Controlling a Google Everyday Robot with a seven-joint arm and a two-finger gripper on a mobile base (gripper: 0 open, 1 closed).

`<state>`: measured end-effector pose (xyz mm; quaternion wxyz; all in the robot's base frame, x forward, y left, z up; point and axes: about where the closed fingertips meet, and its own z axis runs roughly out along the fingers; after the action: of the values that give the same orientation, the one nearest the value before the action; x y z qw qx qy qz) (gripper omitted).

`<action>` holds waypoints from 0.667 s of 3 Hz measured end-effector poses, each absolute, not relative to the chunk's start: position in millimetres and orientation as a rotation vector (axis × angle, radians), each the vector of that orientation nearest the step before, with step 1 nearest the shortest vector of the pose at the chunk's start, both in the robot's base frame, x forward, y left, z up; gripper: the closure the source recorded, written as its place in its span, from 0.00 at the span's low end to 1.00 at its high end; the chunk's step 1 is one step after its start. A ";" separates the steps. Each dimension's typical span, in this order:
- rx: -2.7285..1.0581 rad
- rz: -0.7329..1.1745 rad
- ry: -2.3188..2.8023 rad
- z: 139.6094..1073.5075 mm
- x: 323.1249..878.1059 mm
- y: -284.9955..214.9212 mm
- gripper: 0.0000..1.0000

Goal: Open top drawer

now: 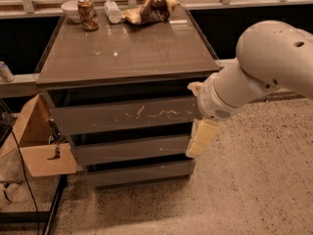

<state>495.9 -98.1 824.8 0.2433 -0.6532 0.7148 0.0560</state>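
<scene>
The top drawer [122, 115] is the tallest grey face of the cabinet, marked with squiggly white scratches across its middle. My gripper [198, 112] is at the right end of that face, carried by the big white arm [264, 67] coming in from the right. One cream finger [201, 138] hangs down beside the middle drawer. The other finger's tip [194, 87] shows just above the top drawer's right corner. The gripper is open, with the fingers standing above and below the drawer face's end. I cannot tell whether they touch it.
Two shorter grey drawer faces [129, 150] sit below the top one. On the cabinet top [127, 48] at the back stand a can [87, 13], a white bowl [71, 9], a bottle [112, 11] and a crumpled bag [151, 9]. A cardboard box [39, 141] is on the left.
</scene>
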 end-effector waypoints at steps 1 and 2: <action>-1.807 0.122 1.938 808.8 509.6 -91.6 0.00; -1.836 0.085 1.912 788.8 532.4 -81.2 0.00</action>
<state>532.4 -81.2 788.8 0.2423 -0.6718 0.6993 0.0311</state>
